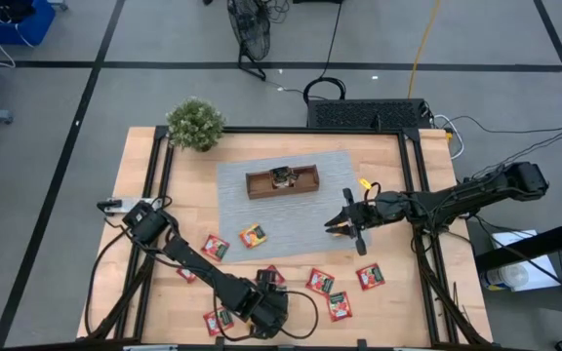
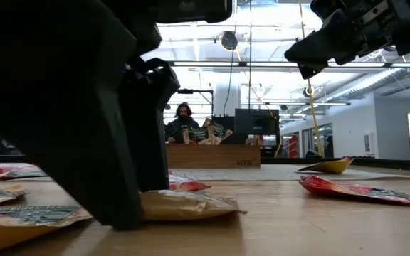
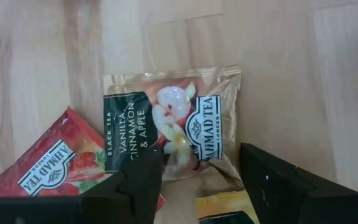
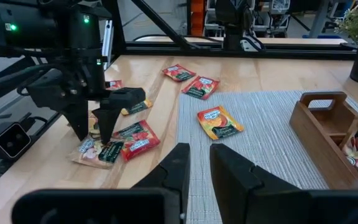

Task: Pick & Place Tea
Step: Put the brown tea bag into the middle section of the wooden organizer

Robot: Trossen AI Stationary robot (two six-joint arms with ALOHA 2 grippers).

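We are bringing the left gripper (image 1: 261,290) down over a pale vanilla packet (image 3: 173,121) near the table's front edge, a little left of its middle. Its jaws are about half open and closing with nothing between the pads yet. The packet is lying flat on the wood, partly between the two fingers (image 3: 143,180), its near edge reaching the gap while most of it lies just beyond the tips. A red packet (image 3: 55,165) is touching it on one side and a yellow one (image 3: 225,208) is lying just under the gripper.

We are judging the packet to be very light, thin and crinkly, with a slick wrapper that will slide on the wood and buckle if squeezed. The best hold looks to be across a sealed edge, pinched so one finger gets beneath it without catching the red neighbour.

The right gripper (image 1: 342,223) is waiting above the mat (image 1: 232,180), right of the tray (image 1: 283,183), its jaws nearly together and empty. Other packets are lying scattered along the front half.
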